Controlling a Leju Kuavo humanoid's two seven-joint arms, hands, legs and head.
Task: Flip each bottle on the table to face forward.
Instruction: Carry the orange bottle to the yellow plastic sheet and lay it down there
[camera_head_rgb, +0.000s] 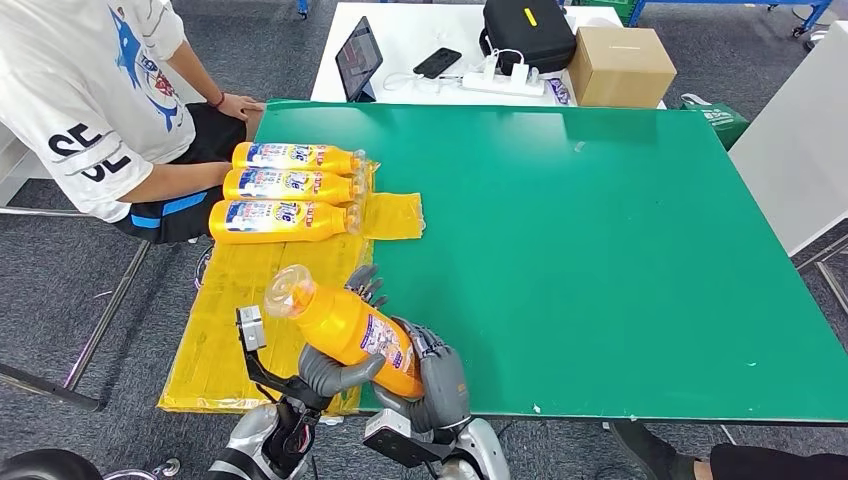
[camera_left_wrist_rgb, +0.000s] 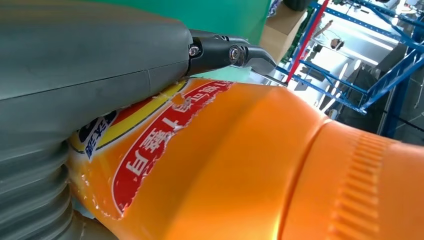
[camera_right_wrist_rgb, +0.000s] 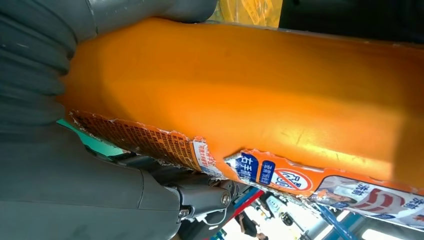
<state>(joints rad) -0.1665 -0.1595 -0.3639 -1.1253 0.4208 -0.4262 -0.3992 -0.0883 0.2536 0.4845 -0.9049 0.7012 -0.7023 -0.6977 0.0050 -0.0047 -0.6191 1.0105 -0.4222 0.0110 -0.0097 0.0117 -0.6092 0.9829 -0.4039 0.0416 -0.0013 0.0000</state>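
Note:
An orange bottle with a clear cap is lifted above the table's near left edge, tilted, cap pointing up and left. My left hand grips it from below, and my right hand holds its base end. The left wrist view shows the bottle close up with its red label under my hand. In the right wrist view the bottle shows a torn label beside my right hand. Three more orange bottles lie side by side on yellow sheets, labels up.
A person sits at the table's left side, one hand on the far left corner. The green table stretches to the right. Behind it a white table holds a tablet, phone, black bag and cardboard box.

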